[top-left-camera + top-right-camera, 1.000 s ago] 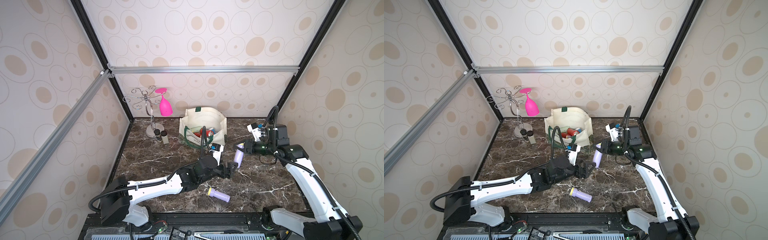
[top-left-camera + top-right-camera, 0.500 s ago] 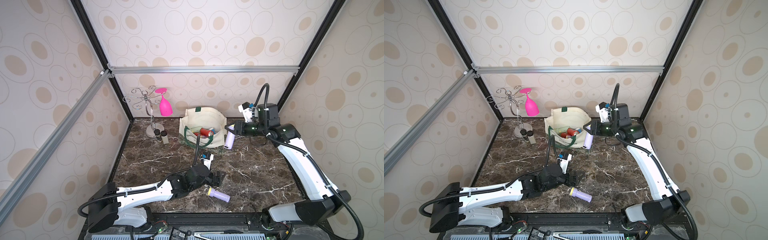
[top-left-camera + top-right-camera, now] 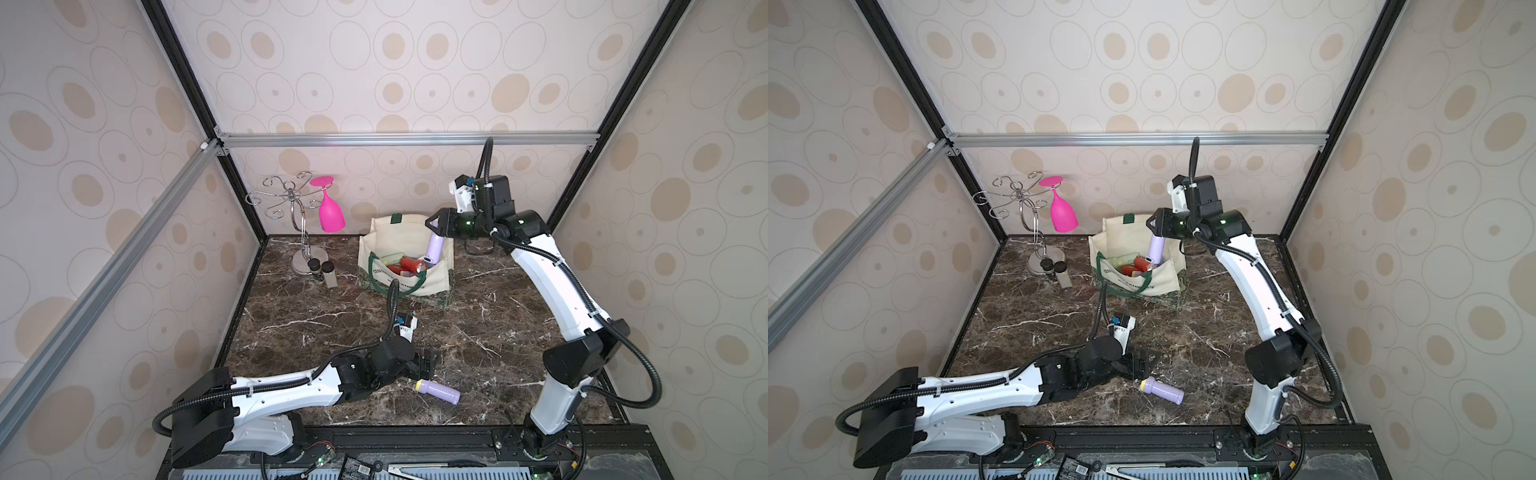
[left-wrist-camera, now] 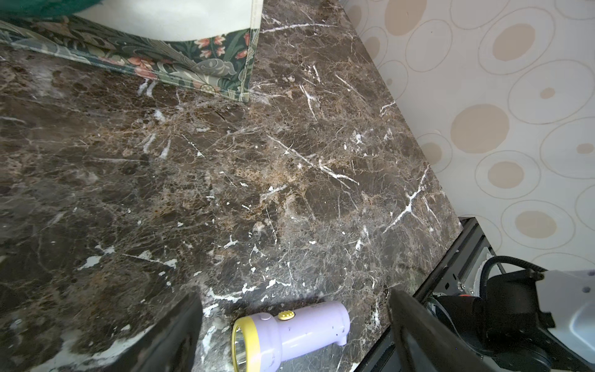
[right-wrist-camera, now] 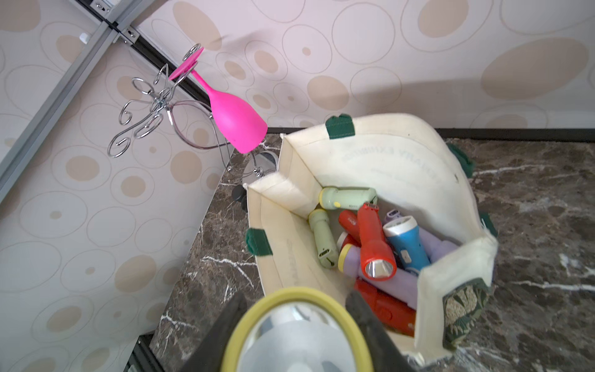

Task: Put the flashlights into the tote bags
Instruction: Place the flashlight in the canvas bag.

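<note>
While the right end effector (image 3: 434,227) grips the raised flashlight (image 3: 434,251) over the tote bag (image 3: 432,284), the left end effector (image 3: 429,360) gapes beside the lying flashlight (image 3: 440,392) (likely light, slick; grasp its barrel).

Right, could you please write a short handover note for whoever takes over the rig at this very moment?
The right gripper is shut on a lilac flashlight, held head-up over the open tote bag and not yet released.
The left gripper is open, low over the table by the loose flashlight, not touching it.
Done: red, green, blue and lilac flashlights lie in the bag.
Left: drop the held one in, then bag the loose one.
</note>
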### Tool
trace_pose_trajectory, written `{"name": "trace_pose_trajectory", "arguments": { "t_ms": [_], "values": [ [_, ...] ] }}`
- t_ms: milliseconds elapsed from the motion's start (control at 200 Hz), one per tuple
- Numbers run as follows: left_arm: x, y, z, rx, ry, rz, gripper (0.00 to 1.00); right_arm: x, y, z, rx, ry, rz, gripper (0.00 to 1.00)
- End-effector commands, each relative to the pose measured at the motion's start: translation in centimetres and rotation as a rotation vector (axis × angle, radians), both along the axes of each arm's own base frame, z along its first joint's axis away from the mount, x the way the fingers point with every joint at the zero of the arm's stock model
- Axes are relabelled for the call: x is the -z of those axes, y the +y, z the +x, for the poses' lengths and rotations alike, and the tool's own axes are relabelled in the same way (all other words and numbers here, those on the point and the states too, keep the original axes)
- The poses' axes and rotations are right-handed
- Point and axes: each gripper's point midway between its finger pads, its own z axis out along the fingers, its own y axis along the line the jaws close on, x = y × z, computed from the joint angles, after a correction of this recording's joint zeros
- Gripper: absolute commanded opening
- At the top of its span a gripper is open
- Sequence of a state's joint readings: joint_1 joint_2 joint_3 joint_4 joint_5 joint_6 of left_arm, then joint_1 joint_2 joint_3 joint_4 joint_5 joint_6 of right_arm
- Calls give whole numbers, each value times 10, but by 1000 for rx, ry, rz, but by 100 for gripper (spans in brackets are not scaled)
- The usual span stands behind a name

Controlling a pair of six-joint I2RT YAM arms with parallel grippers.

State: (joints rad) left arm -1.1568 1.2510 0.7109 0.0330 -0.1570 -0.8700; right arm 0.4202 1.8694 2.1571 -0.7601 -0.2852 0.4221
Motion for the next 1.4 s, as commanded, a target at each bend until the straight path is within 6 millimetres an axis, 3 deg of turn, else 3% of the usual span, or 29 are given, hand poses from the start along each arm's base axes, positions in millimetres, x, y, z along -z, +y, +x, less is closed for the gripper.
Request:
{"name": "trace_pose_trajectory", "arguments": {
  "t_ms": [0, 65, 90, 320, 685, 900, 995, 1156, 1396],
  "values": [
    [-2, 5, -1, -22, 4, -10, 90, 9, 5, 16, 28, -3, -49, 0],
    [-2, 4, -1, -21, 7, -16, 90, 23, 9, 26, 37, 14, -73, 0],
    [-2, 4, -1, -21, 8, -16, 90, 14, 10, 30, 43, -9, -68, 0],
    [8, -2, -4, 4, 32, 7, 90, 49, 24, 53, 69, 6, -150, 0],
    [16, -2, -4, -2, 51, 17, 90, 97, 33, 63, 24, 32, -288, 0],
    [15, -2, -2, -10, 44, 30, 90, 114, 34, 65, 6, 36, -330, 1],
    [13, 0, 0, -16, 39, 31, 90, 115, 34, 65, 2, 42, -332, 10],
    [12, 2, 0, -23, 35, 29, 90, 108, 35, 63, 0, 25, -340, 34],
    [9, 1, 4, -24, 22, 33, 90, 80, 33, 57, 14, -40, -350, 70]
  ]
}}
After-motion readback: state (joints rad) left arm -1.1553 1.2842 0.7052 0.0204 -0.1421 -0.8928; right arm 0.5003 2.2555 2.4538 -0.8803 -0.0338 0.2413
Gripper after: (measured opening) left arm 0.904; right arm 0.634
